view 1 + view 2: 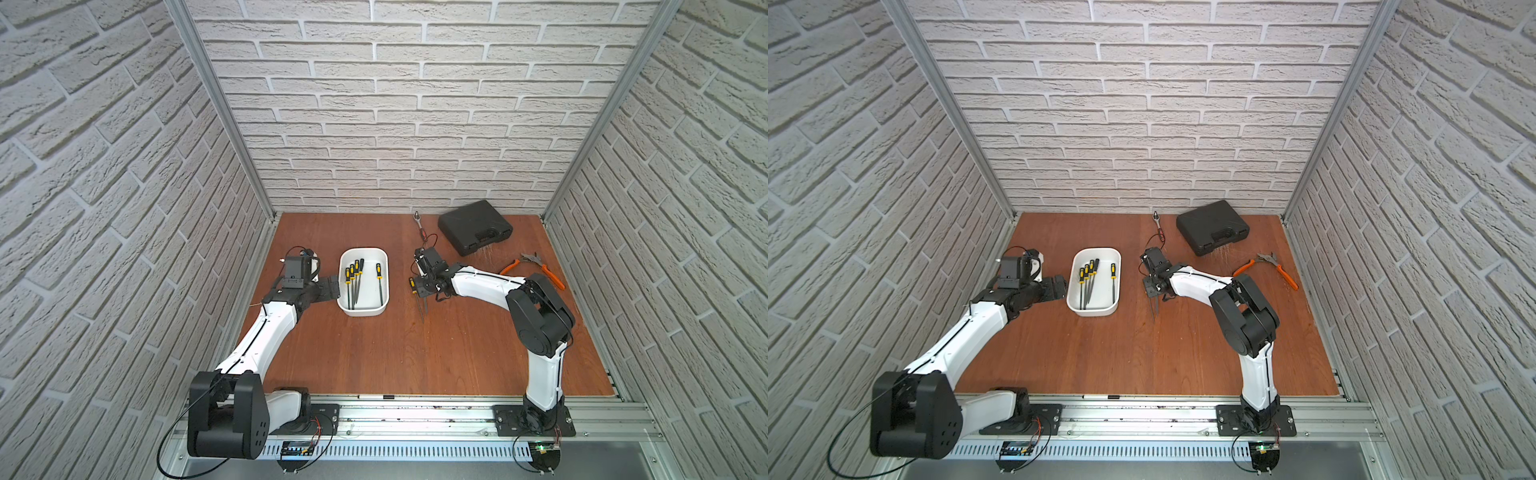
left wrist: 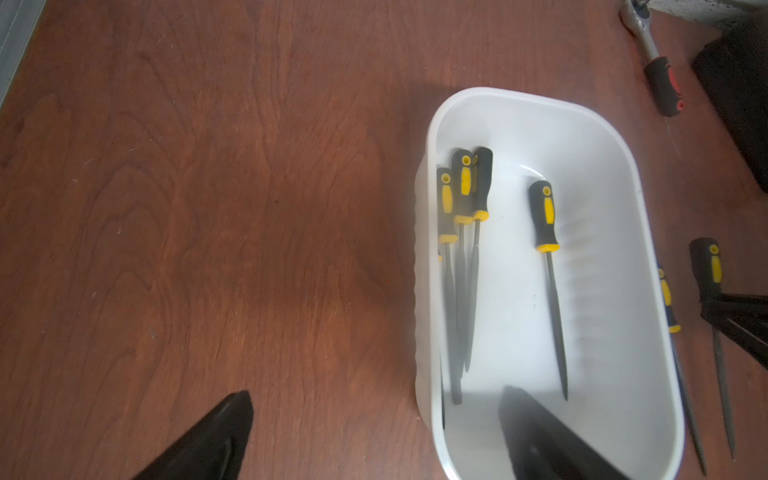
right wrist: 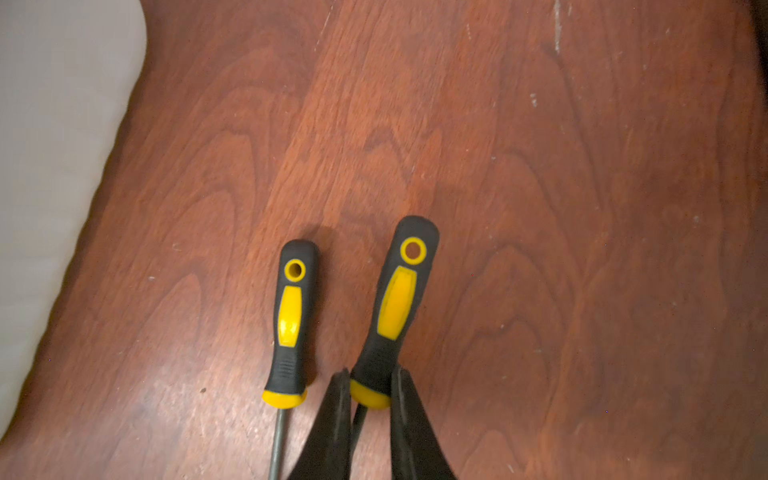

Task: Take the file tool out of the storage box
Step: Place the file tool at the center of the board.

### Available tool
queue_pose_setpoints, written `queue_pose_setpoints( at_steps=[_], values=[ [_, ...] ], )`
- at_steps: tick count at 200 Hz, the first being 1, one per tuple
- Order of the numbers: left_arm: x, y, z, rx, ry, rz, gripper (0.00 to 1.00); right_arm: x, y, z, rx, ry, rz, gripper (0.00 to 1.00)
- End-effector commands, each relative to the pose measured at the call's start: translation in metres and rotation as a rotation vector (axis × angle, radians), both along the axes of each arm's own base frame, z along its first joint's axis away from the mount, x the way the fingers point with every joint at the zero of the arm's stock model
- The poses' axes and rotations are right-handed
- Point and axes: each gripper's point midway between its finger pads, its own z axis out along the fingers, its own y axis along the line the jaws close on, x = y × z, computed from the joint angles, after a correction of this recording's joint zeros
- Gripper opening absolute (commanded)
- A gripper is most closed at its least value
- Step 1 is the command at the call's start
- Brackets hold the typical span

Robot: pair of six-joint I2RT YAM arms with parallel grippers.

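**Worktop** (image 1: pixel 374 353), red-brown wood grain.

1. **Storage box** (image 1: pixel 362 311): white tub, left of centre in both top views. It holds a cluster of files (image 1: pixel 354 276) along one long wall and a single file (image 1: pixel 379 278) apart from them. All have black-and-yellow handles pointing to the back wall.
2. **File tool** (image 3: pixel 395 307): outside the box, over bare wood between the box and the black case (image 1: pixel 475 227).
3. **Right tool** (image 3: pixel 371 376): fingers clamped on the file tool at the yellow collar of its handle. Whether the blade tip touches the wood cannot be told.
4. **Second file** (image 3: pixel 291 316): flat on the wood just beside the gripped one, on the box side.
5. **Left tool** (image 2: pixel 376 392): jaws wide apart, holding nothing, one finger over the box interior and one outside its wall.
6. **Ratchet wrench** (image 1: pixel 419 226) and **orange-handled pliers** (image 1: pixel 534 266): near the case.
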Motion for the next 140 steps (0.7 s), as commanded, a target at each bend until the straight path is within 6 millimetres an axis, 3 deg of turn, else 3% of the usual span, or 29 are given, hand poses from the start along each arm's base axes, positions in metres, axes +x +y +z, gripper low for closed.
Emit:
queue_pose_setpoints(
  at_steps=[1,32,38,74,140],
  values=[
    [0.005,0.002,0.004,0.001,-0.018,0.002,0.99,0.001,0.008,0.002,0.023,-0.028,0.011,0.02],
    [0.005,0.002,0.004,0.004,-0.019,0.001,0.98,-0.002,0.008,-0.001,0.02,-0.023,0.015,0.02],
    [0.006,0.002,0.004,0.004,-0.019,0.0,0.99,-0.005,0.007,-0.015,0.003,0.003,0.015,0.03],
    [0.006,0.002,0.005,0.006,-0.019,0.001,0.99,-0.009,0.009,-0.025,0.007,0.024,-0.003,0.02],
    [0.006,0.005,0.008,0.006,-0.026,0.004,0.98,-0.015,0.012,-0.024,0.017,0.031,-0.005,0.05]
  ],
)
